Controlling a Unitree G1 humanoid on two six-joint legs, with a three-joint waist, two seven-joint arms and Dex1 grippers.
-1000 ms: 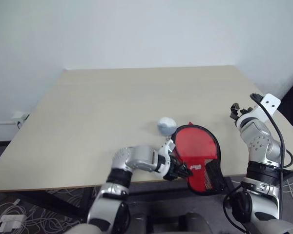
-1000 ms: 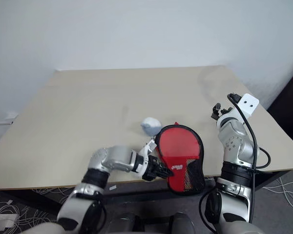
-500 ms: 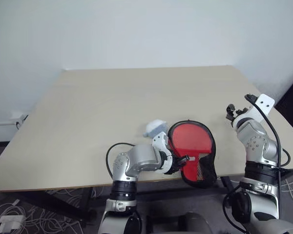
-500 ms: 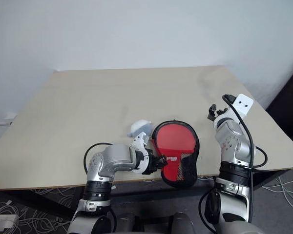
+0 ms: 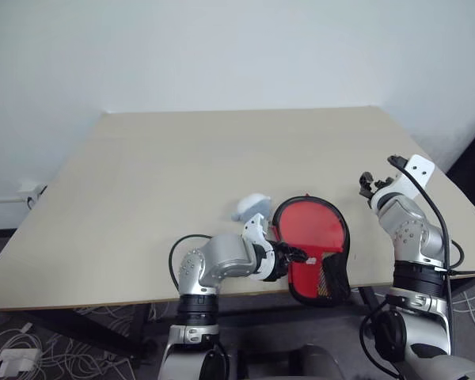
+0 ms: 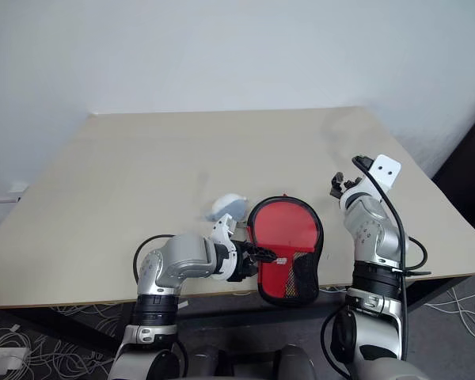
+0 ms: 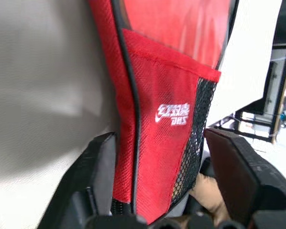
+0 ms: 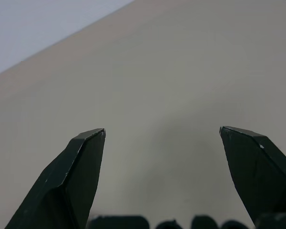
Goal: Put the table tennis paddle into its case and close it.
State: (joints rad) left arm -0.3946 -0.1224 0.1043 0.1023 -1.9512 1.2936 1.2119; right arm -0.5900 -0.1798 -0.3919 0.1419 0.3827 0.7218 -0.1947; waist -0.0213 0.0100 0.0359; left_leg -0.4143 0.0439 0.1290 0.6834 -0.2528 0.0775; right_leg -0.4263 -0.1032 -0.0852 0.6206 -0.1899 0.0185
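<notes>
Lying at the near edge of the table (image 5: 182, 174), the case (image 5: 310, 247) rested red side up, its narrow handle end overhanging the edge towards the robot. Through the clear front a red blade could be made out, and in the left wrist view a tan handle end of the table tennis paddle (image 7: 210, 193) peeked from beneath the mesh, so the paddle looked to be already inside (how fully seated could not be told). The left gripper (image 5: 294, 255) sat at the case's narrow neck, its two black fingers (image 7: 102, 164) parted on either side of the red fabric without pinching it. The right gripper (image 6: 338, 185) hovered over bare tabletop well apart from the case, spread wide and holding nothing. A crumpled white lump (image 5: 251, 207) lay just beyond the left wrist. The step in hand seemed to be closing. Next would likely call for finding the zip pull, which could not be made out, and steadying the case with the free gripper.
</notes>
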